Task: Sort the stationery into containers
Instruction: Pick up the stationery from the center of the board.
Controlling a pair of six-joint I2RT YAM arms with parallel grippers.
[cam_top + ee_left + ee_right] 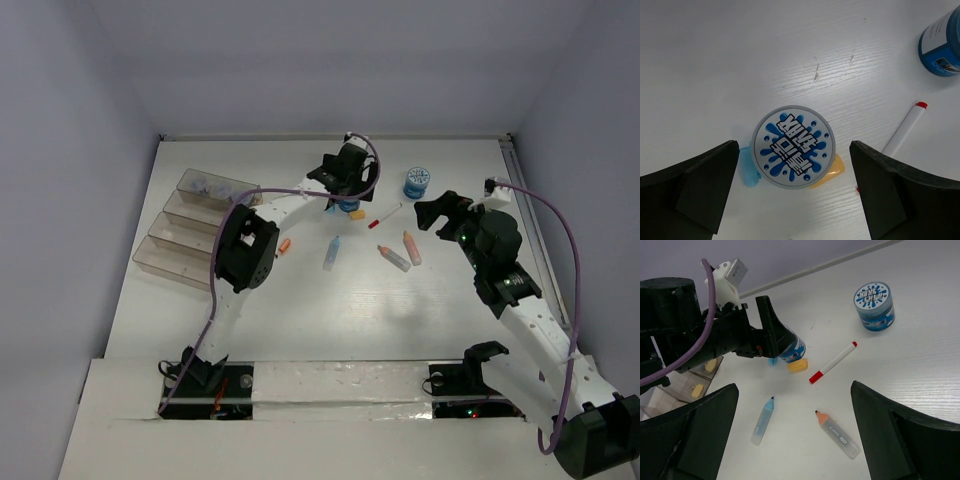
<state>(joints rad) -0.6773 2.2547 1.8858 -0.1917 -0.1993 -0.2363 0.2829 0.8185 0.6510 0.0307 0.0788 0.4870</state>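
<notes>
A round blue-topped tub (791, 147) stands on the white table between the wide-open fingers of my left gripper (793, 145), which touch neither side. A blue cap (748, 167) and a yellow cap (832, 170) lie against the tub. In the top view the left gripper (345, 190) covers the tub at the far middle. A red-capped pen (385, 216), a second tub (417, 182), a blue marker (332, 253) and two orange markers (393, 256) lie nearby. My right gripper (440, 212) is open and empty above the table. The clear bins (190, 235) stand at the left.
The farthest bin holds lilac tubs (205, 185). A small orange marker (284, 246) lies beside the left arm's elbow. In the right wrist view, the blue marker (763, 421) and an orange marker (837, 434) lie between the right fingers, with the pen (834, 362) beyond them.
</notes>
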